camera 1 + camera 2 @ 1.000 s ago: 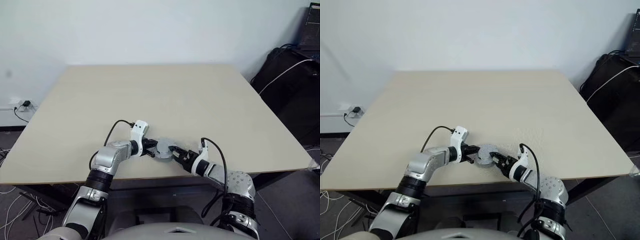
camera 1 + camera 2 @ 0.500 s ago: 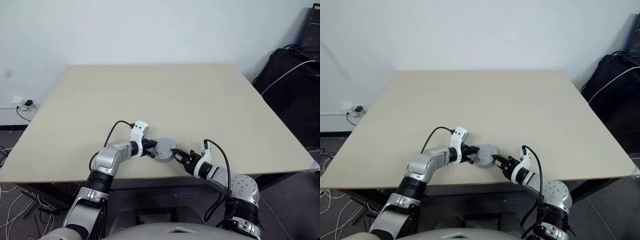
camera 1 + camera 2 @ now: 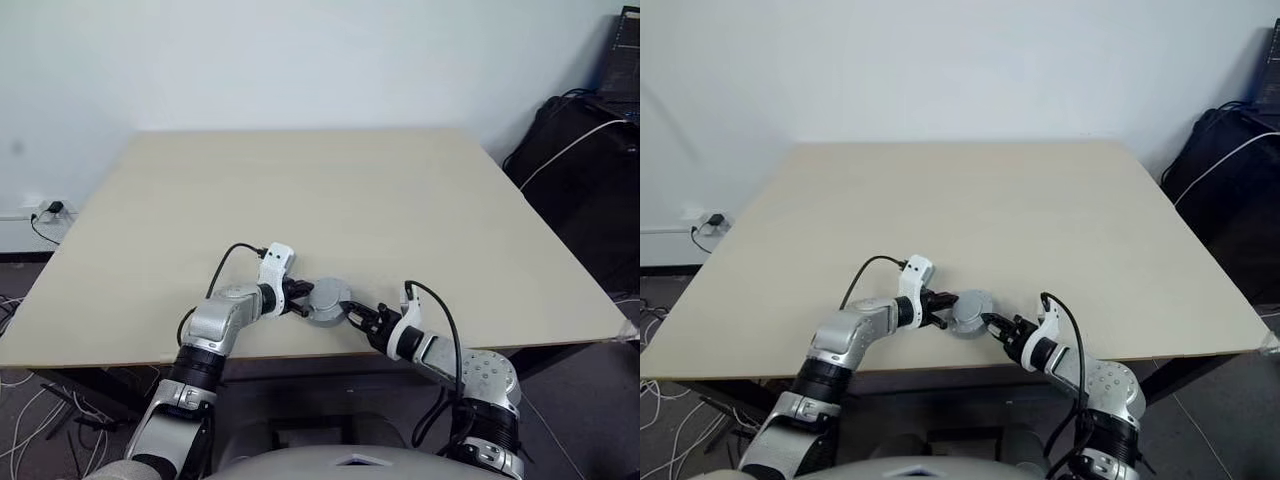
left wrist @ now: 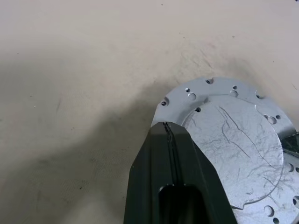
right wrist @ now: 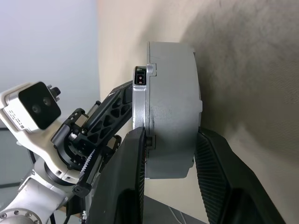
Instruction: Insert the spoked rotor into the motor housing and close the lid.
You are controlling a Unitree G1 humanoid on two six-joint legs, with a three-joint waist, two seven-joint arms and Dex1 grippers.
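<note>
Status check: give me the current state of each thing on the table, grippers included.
Lid: smooth face up, seated on the motor housing.
Motor housing: closed, held just off the table.
Left gripper: shut, tips on the lid's rim.
Right gripper: clamped across the closed housing's thickness.

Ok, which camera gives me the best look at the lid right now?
The left wrist view: the lid shows its smooth face, raised centre and rim holes up close. The right wrist view shows it edge-on between the right pincer's fingers; the eye views show a small grey disc.
</note>
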